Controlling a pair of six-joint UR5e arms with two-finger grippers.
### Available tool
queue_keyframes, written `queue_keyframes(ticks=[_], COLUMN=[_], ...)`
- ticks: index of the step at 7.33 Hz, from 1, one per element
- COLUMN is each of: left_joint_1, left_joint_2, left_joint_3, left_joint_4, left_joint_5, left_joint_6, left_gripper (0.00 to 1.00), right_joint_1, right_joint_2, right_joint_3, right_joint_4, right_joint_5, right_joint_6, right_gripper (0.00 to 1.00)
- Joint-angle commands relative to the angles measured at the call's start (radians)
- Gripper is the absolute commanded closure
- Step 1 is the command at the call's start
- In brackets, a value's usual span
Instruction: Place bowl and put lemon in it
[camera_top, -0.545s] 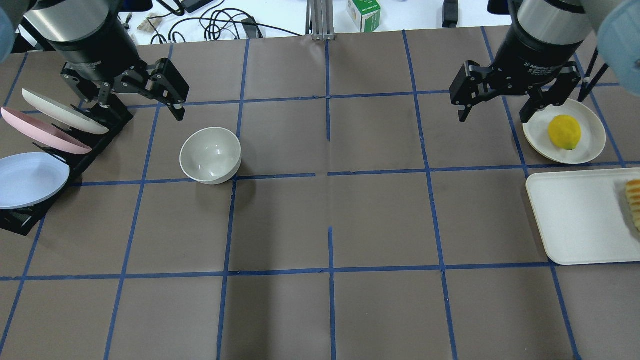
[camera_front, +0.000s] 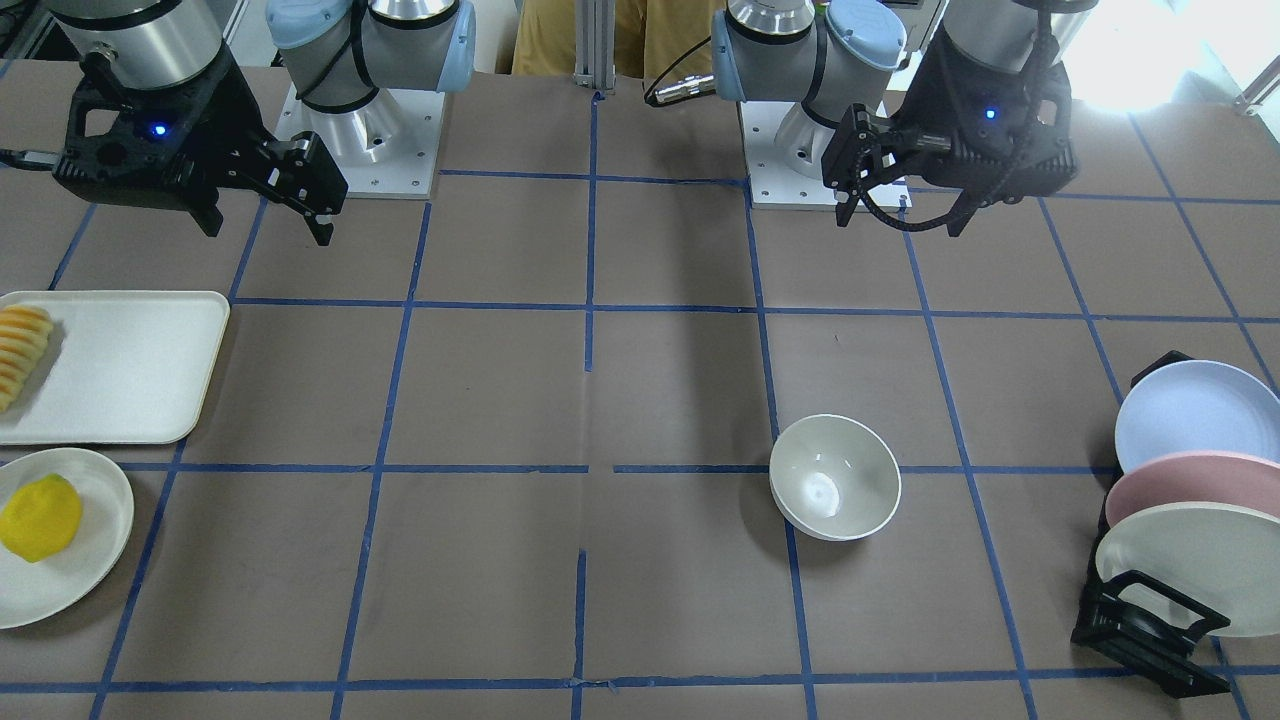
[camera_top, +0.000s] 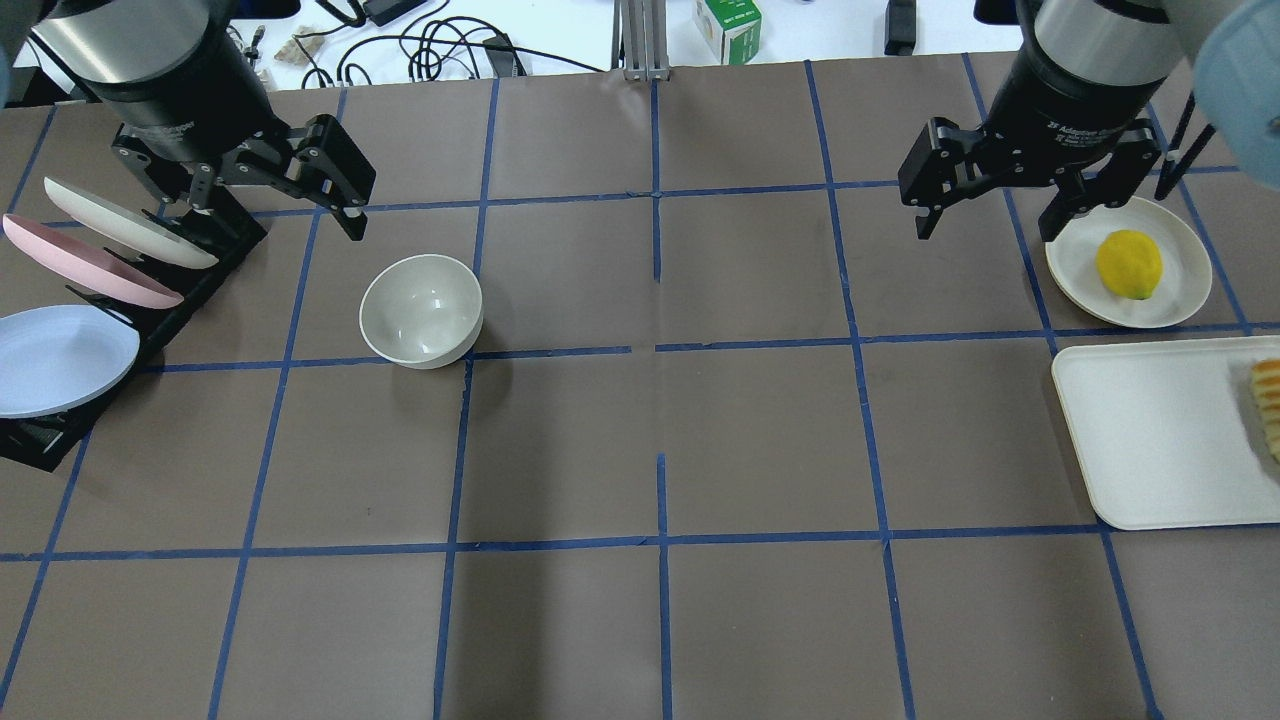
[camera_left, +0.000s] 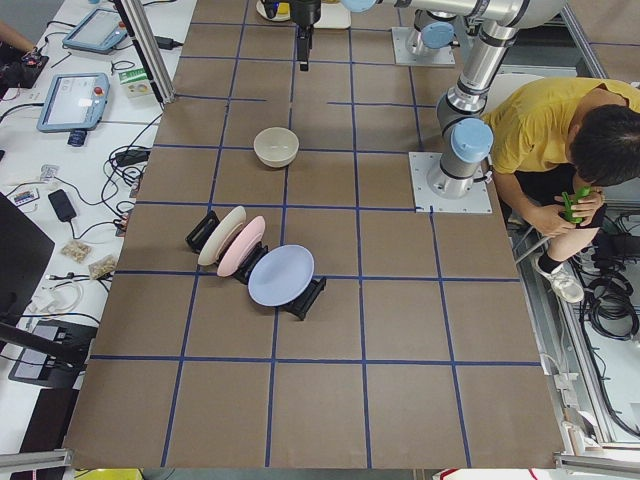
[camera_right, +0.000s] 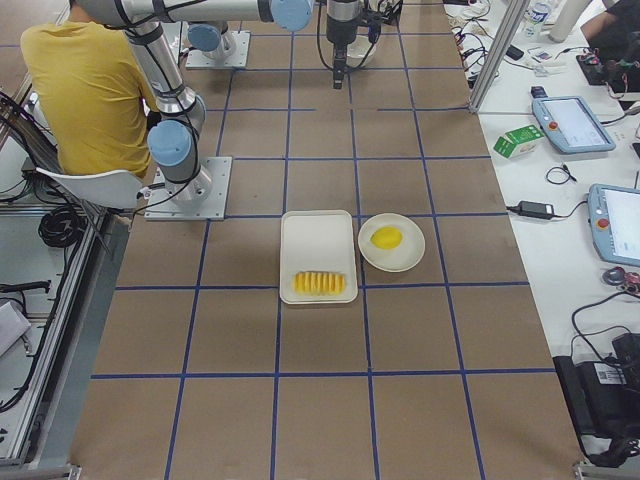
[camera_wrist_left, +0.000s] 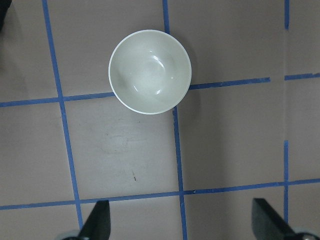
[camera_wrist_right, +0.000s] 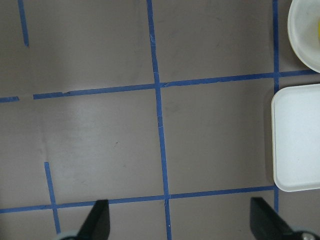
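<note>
Bowl sits on the worktop, lemon far off on a plate. Left end effector and right end effector gape wide. Ridged bread piece is cut off.

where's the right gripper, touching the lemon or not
Apart. The front-facing view shows the right gripper open, with the white tray between it and the lemon on its plate.

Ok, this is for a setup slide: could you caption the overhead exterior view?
Open left gripper hovers by the empty bowl; open right gripper hovers beside the lemon on its plate.
</note>
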Motion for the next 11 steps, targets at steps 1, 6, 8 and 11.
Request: queue_keyframes(ticks=[1,6,8,11], left_joint_1=[0.015,0.181,0.213,0.215], left_joint_2=[-0.06,-0.329,-0.378,-0.406], left_joint_3=[-0.008,-0.046,-0.2,-0.324], left_joint_4=[0.009,0.207,0.438,0.607], left_joint_5=[-0.009,-0.13,-0.139,-0.133], left_joint_6=[0.013,0.118,0.163,0.175], left_gripper=[0.0,0.0,0.0,0.02], right_joint_1=[-0.01,-0.264,-0.355,-0.448], right_joint_2=[0.018,0.173,0.267,0.392], right_joint_3=[0.002,0.01,0.01,0.011], right_joint_4=[-0.012,-0.239,-0.349,-0.49], right_joint_5=[-0.016,-0.015,-0.011,-0.005], right_joint_6=[-0.012,-0.334,-0.511,-0.783], right_gripper=[0.0,0.0,0.0,0.0])
